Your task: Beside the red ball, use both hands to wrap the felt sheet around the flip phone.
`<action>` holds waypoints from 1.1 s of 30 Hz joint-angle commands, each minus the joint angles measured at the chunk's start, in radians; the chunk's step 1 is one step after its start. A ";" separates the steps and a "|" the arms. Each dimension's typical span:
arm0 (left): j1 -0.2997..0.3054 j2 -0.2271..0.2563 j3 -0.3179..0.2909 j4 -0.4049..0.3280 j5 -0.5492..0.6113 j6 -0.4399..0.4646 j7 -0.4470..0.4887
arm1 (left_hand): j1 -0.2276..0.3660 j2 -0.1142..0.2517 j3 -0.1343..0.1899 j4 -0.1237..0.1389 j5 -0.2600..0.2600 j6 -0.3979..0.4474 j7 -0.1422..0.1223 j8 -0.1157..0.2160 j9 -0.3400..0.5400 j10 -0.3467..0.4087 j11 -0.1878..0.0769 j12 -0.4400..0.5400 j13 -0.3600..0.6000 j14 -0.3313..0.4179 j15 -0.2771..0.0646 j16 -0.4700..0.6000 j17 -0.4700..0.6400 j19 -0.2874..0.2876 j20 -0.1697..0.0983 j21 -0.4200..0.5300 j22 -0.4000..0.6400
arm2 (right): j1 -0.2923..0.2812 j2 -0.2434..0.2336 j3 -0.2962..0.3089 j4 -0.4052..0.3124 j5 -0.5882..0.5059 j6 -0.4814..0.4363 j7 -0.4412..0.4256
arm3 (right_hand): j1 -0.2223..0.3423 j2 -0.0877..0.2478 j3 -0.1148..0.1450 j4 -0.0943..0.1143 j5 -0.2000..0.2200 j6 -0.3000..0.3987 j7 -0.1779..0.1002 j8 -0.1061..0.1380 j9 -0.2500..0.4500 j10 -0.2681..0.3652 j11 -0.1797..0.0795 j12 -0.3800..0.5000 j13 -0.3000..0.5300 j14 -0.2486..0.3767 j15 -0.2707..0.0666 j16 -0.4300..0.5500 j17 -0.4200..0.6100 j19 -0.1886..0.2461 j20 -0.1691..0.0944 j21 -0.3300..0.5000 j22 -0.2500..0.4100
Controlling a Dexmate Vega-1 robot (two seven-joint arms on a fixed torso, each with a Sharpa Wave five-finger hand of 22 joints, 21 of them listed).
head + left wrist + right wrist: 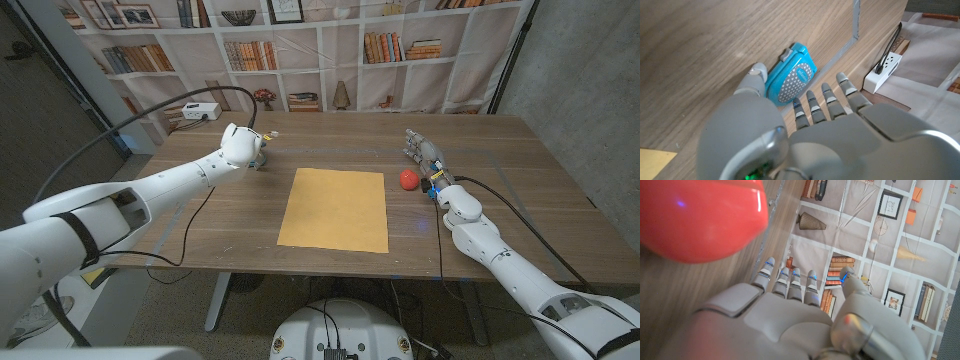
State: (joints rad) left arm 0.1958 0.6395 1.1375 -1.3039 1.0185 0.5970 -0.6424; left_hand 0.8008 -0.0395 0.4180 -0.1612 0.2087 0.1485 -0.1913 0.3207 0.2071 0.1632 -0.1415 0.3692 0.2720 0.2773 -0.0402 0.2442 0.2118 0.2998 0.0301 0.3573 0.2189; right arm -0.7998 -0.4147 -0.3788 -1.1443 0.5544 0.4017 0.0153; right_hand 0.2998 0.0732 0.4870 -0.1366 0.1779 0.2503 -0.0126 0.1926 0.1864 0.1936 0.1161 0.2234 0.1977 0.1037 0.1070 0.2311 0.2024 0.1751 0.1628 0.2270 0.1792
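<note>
On the wooden tabletop [200, 215] a tan felt sheet [335, 209] lies flat in the middle. The red ball [408, 179] sits just beside the sheet's far right corner. The right hand [424, 153] stands near the ball, not touching it, with its fingers [790, 280] apart and nothing in it. Far over on the other side, the left hand [241, 146] reaches the blue flip phone [790, 81]. Its thumb and fingers [815, 107] are spread on either side of the phone, not yet closed on it.

one felt sheet [334, 209], one red ball [408, 179], one flip phone [790, 80]
</note>
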 commanded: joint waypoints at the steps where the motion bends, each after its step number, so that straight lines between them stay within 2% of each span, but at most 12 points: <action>1: 0.025 0.007 0.025 -0.008 0.014 0.021 0.045 | 0.066 0.020 -0.023 -0.005 0.003 0.081 0.005 0.046 0.002 0.079 -0.014 0.033 0.007 0.119 -0.138 0.041 0.017 0.112 -0.020 0.071 0.023 | 0.011 0.008 0.001 0.033 0.009 0.008 0.015 | -0.006 0.000 -0.006 0.000 0.002 0.009 0.002 0.004 0.003 0.008 0.001 -0.001 0.005 0.013 0.003 0.001 0.002 0.008 0.001 -0.003 0.003; 4: 0.032 0.010 0.028 -0.011 0.025 0.031 0.054 | 0.097 0.029 -0.043 -0.003 -0.002 0.152 -0.002 0.083 0.005 0.131 -0.023 0.053 0.009 0.175 -0.159 0.062 0.030 0.153 -0.030 0.112 0.039 | 0.011 0.008 0.000 0.035 0.008 0.009 0.016 | -0.007 0.001 -0.007 0.000 0.002 0.009 0.002 0.004 0.002 0.008 0.003 -0.001 0.006 0.014 0.003 0.001 0.002 0.009 0.000 -0.003 0.004; 7: 0.045 0.012 0.029 -0.010 0.032 0.035 0.083 | 0.128 0.044 -0.053 -0.003 -0.005 0.189 0.012 0.105 0.006 0.176 -0.026 0.071 0.013 0.224 -0.171 0.083 0.040 0.181 -0.038 0.140 0.047 | 0.009 0.005 0.000 0.033 0.008 0.006 0.014 | -0.007 0.001 -0.007 0.000 0.002 0.010 0.001 0.004 0.002 0.010 0.003 -0.001 0.006 0.014 0.003 0.000 0.002 0.009 0.000 -0.003 0.004; 9: 0.062 0.014 0.026 -0.012 0.037 0.042 0.124 | 0.160 0.061 -0.057 -0.005 -0.008 0.255 0.021 0.139 0.008 0.219 -0.026 0.090 0.019 0.264 -0.175 0.095 0.044 0.207 -0.042 0.166 0.052 | 0.006 0.002 0.001 0.030 0.006 0.005 0.009 | -0.007 0.002 -0.008 0.000 0.002 0.009 0.001 0.004 0.002 0.011 0.002 -0.001 0.006 0.015 0.004 0.001 0.002 0.009 0.001 -0.003 0.004; 11: 0.079 0.019 0.026 -0.014 0.050 0.047 0.176 | 0.222 0.092 -0.054 -0.012 -0.018 0.348 0.037 0.186 0.013 0.287 -0.022 0.123 0.032 0.331 -0.184 0.116 0.051 0.236 -0.049 0.204 0.061 | 0.004 -0.003 0.002 0.024 0.003 0.001 0.004 | -0.007 0.002 -0.008 0.000 0.002 0.010 0.001 0.004 0.002 0.011 0.002 -0.001 0.006 0.015 0.004 0.000 0.002 0.010 0.000 -0.003 0.004; 13: 0.096 0.019 0.016 -0.009 0.045 0.050 0.225 | 0.288 0.104 -0.062 -0.014 -0.029 0.466 0.044 0.251 0.019 0.380 -0.041 0.169 0.053 0.443 -0.189 0.158 0.075 0.288 -0.077 0.264 0.070 | 0.002 -0.007 0.003 0.019 0.000 0.000 0.000 | -0.008 0.002 -0.008 -0.001 0.002 0.011 0.001 0.004 0.002 0.012 0.002 -0.001 0.006 0.016 0.004 0.001 0.002 0.011 0.000 -0.003 0.004; 15: 0.109 0.017 0.011 0.001 0.041 0.048 0.268 | 0.357 0.121 -0.057 -0.021 -0.028 0.513 0.066 0.281 0.025 0.423 -0.044 0.195 0.071 0.516 -0.195 0.187 0.098 0.318 -0.086 0.307 0.078 | 0.001 -0.009 0.004 0.016 -0.001 -0.002 -0.004 | -0.008 0.002 -0.008 -0.001 0.002 0.011 0.001 0.004 0.002 0.016 0.004 0.000 0.006 0.017 0.004 0.000 0.001 0.012 0.001 -0.003 0.004; 19: 0.134 0.014 -0.002 0.023 0.023 0.037 0.365 | 0.503 0.140 -0.079 -0.013 -0.022 0.725 0.124 0.370 0.018 0.598 -0.043 0.308 0.158 0.708 -0.201 0.262 0.189 0.384 -0.109 0.469 0.118 | 0.004 -0.009 0.003 0.021 -0.001 -0.004 -0.002 | -0.008 0.002 -0.009 -0.001 0.003 0.013 0.002 0.005 0.002 0.020 0.004 0.001 0.006 0.020 0.003 0.001 0.001 0.012 0.000 -0.003 0.004; 21: 0.142 0.014 -0.013 0.022 0.007 0.033 0.397 | 0.506 0.153 -0.094 0.002 -0.023 0.739 0.141 0.377 0.015 0.655 -0.038 0.362 0.214 0.797 -0.198 0.274 0.215 0.412 -0.136 0.553 0.137 | 0.008 -0.008 0.001 0.026 -0.003 -0.005 0.000 | -0.008 0.002 -0.009 -0.002 0.003 0.013 0.001 0.005 0.002 0.019 0.004 0.001 0.006 0.020 0.003 0.001 0.001 0.013 0.001 -0.003 0.004; 27: 0.153 0.033 -0.040 -0.008 -0.024 0.014 0.454 | 0.520 0.156 -0.104 0.000 -0.026 0.743 0.172 0.383 0.015 0.651 -0.029 0.391 0.265 0.871 -0.196 0.282 0.243 0.447 -0.157 0.636 0.151 | 0.019 -0.005 -0.001 0.042 -0.005 0.000 0.004 | -0.008 0.002 -0.010 -0.002 0.003 0.013 0.002 0.004 0.002 0.021 0.004 0.001 0.006 0.021 0.003 0.001 0.001 0.013 0.001 -0.004 0.004; 31: 0.170 0.050 -0.078 -0.045 -0.061 0.006 0.511 | 0.539 0.151 -0.104 -0.007 -0.031 0.748 0.194 0.388 0.015 0.658 -0.008 0.393 0.277 0.917 -0.196 0.297 0.264 0.464 -0.167 0.678 0.157 | 0.024 -0.002 0.000 0.050 -0.003 0.007 0.009 | -0.009 0.003 -0.011 -0.002 0.003 0.014 0.001 0.005 0.002 0.021 0.005 0.000 0.006 0.022 0.004 0.001 0.001 0.013 0.001 -0.004 0.004; 33: 0.178 0.059 -0.094 -0.065 -0.071 0.001 0.538 | 0.557 0.150 -0.098 -0.012 -0.030 0.753 0.205 0.390 0.015 0.662 0.025 0.390 0.282 0.932 -0.195 0.300 0.276 0.464 -0.170 0.701 0.161 | 0.025 0.000 0.001 0.053 0.001 0.009 0.012 | -0.009 0.003 -0.011 -0.002 0.003 0.014 0.001 0.005 0.002 0.022 0.004 0.000 0.006 0.022 0.005 0.001 0.001 0.013 0.001 -0.004 0.004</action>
State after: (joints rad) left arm 0.3336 0.6687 1.1089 -1.3074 1.0167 0.6250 -0.2669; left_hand 1.1829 -0.0469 0.3135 -0.1641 0.1802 0.6334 -0.0214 0.6117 0.2202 0.6716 -0.0570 0.6070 0.3283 0.8174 0.0643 0.4505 0.2581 0.7379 -0.0573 1.0322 0.3737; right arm -0.7878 -0.4197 -0.3777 -1.1124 0.5528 0.4017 0.0180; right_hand 0.2958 0.0773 0.4798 -0.1354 0.1779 0.2539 -0.0089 0.1926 0.1865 0.2059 0.1178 0.2234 0.2027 0.1197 0.1122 0.2310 0.2022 0.1751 0.1627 0.2270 0.1791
